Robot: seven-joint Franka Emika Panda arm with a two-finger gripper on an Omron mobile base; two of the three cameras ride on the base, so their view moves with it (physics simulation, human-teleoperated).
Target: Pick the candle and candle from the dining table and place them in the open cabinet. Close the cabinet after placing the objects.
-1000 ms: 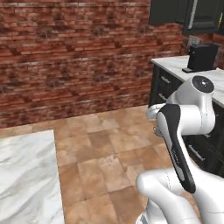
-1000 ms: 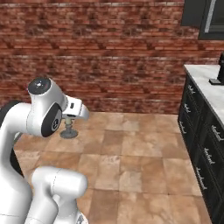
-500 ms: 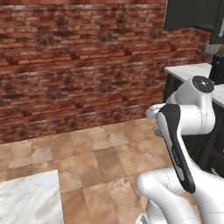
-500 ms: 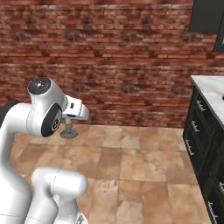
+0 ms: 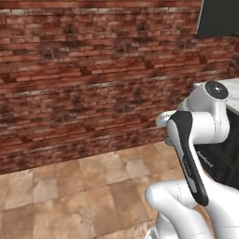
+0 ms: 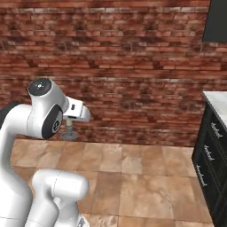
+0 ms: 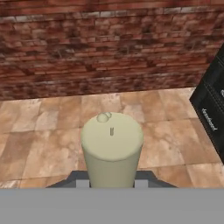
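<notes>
Fingers of the two-finger gripper [image 7: 112, 183] are clamped on the short cream stick candle [image 7: 112, 148], one dark tip pressed against each side of the wax body low in the hand view. The candle is held upright and close to the camera, its flat top with a small wick mark turned toward the lens. In the right base view the grey-silver stemmed holder with a round base [image 6: 69, 132] is seen hanging below the white hand of the arm, clear of the floor and carried in the air at the left of the scene.

Beneath and beyond the held candle, a floor of brown square stone tiles [image 7: 52, 131] is laid out, running to the far wall.

To the right, a dark drawer unit with silver handles [image 6: 212, 164] is positioned against the side, and a white marble worktop [image 6: 218, 101] is carried on top of it. The same dark drawer front [image 7: 210, 109] is seen at the right edge of the hand view.

At the far side, a red-brown brick wall [image 5: 93, 84] is spread across the scene. High at the far right, the lower corner of a tall black wall cupboard [image 5: 218, 18] is mounted above the worktop; whether its doors stand open cannot be told.
</notes>
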